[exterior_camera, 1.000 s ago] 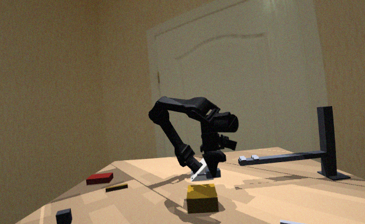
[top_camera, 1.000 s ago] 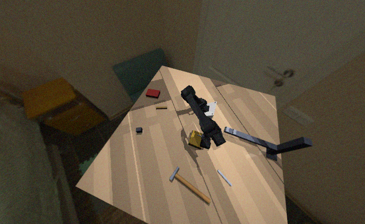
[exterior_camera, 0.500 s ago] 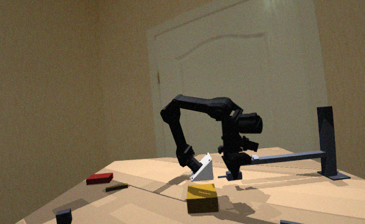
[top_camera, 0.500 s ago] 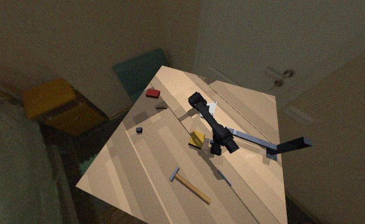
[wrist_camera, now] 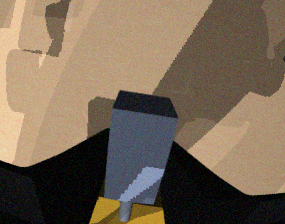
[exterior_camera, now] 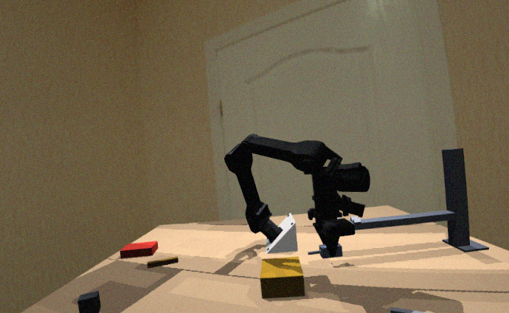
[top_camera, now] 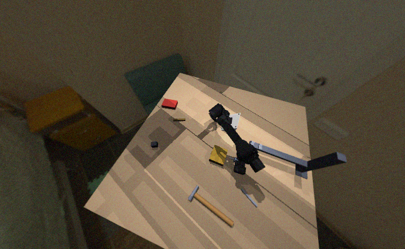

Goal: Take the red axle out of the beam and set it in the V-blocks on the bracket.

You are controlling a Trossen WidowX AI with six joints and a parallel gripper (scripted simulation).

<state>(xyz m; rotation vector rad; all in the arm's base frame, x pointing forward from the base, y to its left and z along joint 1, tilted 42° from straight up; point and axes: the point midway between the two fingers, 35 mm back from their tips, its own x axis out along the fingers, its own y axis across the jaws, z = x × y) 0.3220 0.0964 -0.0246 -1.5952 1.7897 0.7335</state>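
From left to right in the top view, taking the yellow block as your dial's centre, you have the dark cube point(top_camera: 154, 144) point(exterior_camera: 88, 302) just past 9 o'clock. The red block point(top_camera: 169, 103) point(exterior_camera: 139, 249) lies between 10 and 11, with the brass-coloured bar point(top_camera: 178, 119) point(exterior_camera: 162, 262) closer in along much the same line.

Your hammer point(top_camera: 213, 209) lies toward 6, its head at 7. The yellow block point(top_camera: 218, 154) point(exterior_camera: 282, 272) point(wrist_camera: 105, 212) sits flat on the table point(top_camera: 166, 179) point(exterior_camera: 209, 287) point(wrist_camera: 143, 50).

The arm's white wedge base point(top_camera: 236, 118) point(exterior_camera: 290, 238) stands at 1. At 3, your fingers point(top_camera: 236, 161) point(exterior_camera: 331, 250) are grasping a blue-grey block point(top_camera: 235, 160) point(exterior_camera: 323, 251) point(wrist_camera: 140, 145), a thin grey pin point(top_camera: 229, 157) point(exterior_camera: 313, 252) point(wrist_camera: 125, 212) jutting from it toward 9. You cannot tell from these views whether that pin is the axle or where the red axle sits.

A slim grey rod point(top_camera: 249, 198) lies between 4 and 5. Rightmost, your bracket point(top_camera: 281, 155) point(exterior_camera: 404, 219) reaches in from 3, its V-block end toward 2, beyond the fingers.
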